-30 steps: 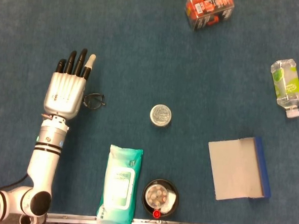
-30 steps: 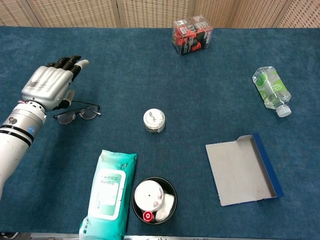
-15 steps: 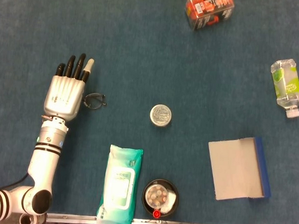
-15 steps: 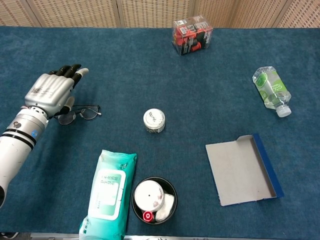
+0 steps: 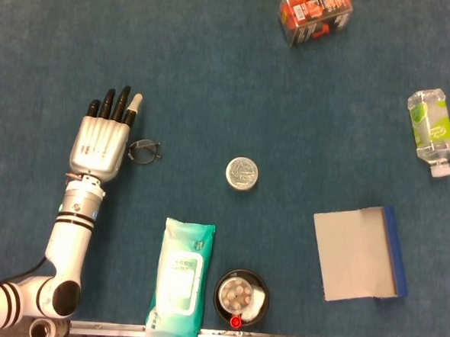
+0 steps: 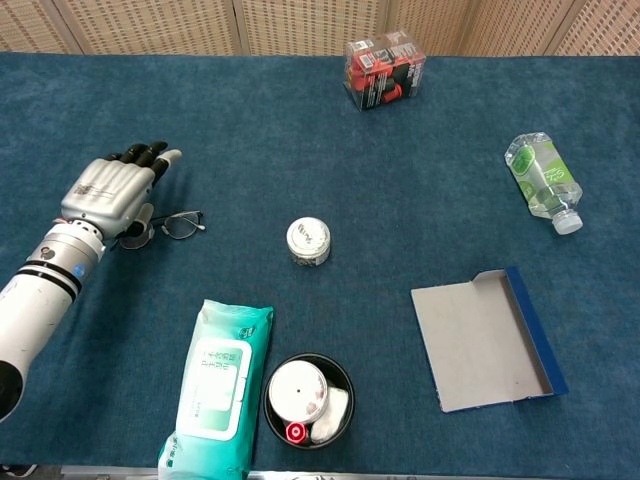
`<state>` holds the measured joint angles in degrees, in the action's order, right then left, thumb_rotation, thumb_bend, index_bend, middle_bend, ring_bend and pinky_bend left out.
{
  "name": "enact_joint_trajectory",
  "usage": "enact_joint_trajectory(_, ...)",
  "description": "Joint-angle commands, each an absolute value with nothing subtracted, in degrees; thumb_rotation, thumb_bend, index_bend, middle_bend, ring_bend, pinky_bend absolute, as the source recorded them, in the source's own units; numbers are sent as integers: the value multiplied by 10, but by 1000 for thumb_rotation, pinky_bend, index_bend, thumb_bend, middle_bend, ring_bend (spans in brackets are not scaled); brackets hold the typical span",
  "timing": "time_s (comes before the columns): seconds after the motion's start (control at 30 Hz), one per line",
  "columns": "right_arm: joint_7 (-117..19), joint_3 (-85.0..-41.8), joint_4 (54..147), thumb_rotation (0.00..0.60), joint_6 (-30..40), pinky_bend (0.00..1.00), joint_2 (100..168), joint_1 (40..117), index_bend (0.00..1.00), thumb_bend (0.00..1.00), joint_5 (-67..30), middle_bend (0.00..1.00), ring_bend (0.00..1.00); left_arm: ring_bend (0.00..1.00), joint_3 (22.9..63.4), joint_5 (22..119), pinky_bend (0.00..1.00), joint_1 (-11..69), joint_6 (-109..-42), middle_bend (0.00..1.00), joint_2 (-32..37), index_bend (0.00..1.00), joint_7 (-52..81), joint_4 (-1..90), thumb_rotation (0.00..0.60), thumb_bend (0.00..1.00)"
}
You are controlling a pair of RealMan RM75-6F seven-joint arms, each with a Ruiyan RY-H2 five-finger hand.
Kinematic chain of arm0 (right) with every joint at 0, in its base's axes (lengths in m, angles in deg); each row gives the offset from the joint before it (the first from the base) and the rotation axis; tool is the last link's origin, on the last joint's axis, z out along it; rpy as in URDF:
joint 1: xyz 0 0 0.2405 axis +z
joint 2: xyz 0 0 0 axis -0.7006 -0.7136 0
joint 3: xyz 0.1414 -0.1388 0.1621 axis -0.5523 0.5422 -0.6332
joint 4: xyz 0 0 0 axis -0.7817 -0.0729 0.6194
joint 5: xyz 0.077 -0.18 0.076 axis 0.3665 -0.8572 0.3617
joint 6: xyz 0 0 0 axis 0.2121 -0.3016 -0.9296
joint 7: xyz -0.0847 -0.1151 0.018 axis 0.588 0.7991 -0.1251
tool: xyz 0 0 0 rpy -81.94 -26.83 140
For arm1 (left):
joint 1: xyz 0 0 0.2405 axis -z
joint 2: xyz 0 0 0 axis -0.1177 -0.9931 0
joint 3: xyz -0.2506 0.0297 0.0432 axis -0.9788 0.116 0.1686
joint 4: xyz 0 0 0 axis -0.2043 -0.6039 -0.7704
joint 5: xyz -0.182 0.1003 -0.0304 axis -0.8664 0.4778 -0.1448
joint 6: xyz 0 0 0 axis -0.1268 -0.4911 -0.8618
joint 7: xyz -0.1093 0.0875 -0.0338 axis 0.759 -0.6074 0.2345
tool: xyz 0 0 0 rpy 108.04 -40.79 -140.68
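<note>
My left hand [image 5: 101, 140] [image 6: 112, 189] hovers flat over the blue cloth at the left, fingers stretched out and slightly apart, holding nothing. A pair of black glasses [image 5: 143, 150] [image 6: 172, 225] lies just beside and partly under it; one lens is hidden by the hand. A small round silver tin [image 5: 241, 173] [image 6: 308, 240] stands in the middle of the table, well to the right of the hand. My right hand shows in neither view.
A teal wipes pack [image 5: 179, 279] [image 6: 217, 388] and a black bowl [image 5: 241, 298] [image 6: 308, 400] of small items lie near the front edge. A grey-and-blue open box [image 5: 361, 253] sits at the right, a clear bottle [image 5: 430, 131] at far right, a red packet [image 5: 315, 13] at the back.
The left hand has drifted toward the front edge and slightly right, lowering over the glasses and covering more of them. The glasses have moved slightly too; nothing else has moved.
</note>
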<state>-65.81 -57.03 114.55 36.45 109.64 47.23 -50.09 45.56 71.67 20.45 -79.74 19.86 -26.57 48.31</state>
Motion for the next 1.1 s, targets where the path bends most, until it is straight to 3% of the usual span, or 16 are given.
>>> enact_joint_trajectory(0.03, -659, -570, 1145, 600, 364, 352, 1096, 472, 483, 333, -501, 478, 382, 0, 456, 714, 156, 206, -793, 0, 201, 0, -265, 478, 600, 544)
enact_joint_trajectory(0.4, -658, -571, 1145, 600, 361, 352, 1096, 473, 483, 334, -499, 478, 382, 0, 455, 739, 156, 200, -810, 0, 184, 0, -238, 499, 600, 544)
enact_joint_trajectory(0.73, -650, -571, 1145, 600, 360, 352, 1100, 474, 483, 333, -499, 478, 382, 0, 477, 892, 156, 136, -966, 0, 15, 0, -156, 659, 600, 544)
enact_joint_trajectory(1.1, -609, -570, 1150, 600, 352, 352, 1114, 478, 483, 333, -500, 478, 382, 0, 514, 973, 156, 46, -1076, 0, -118, 2, -32, 675, 600, 544)
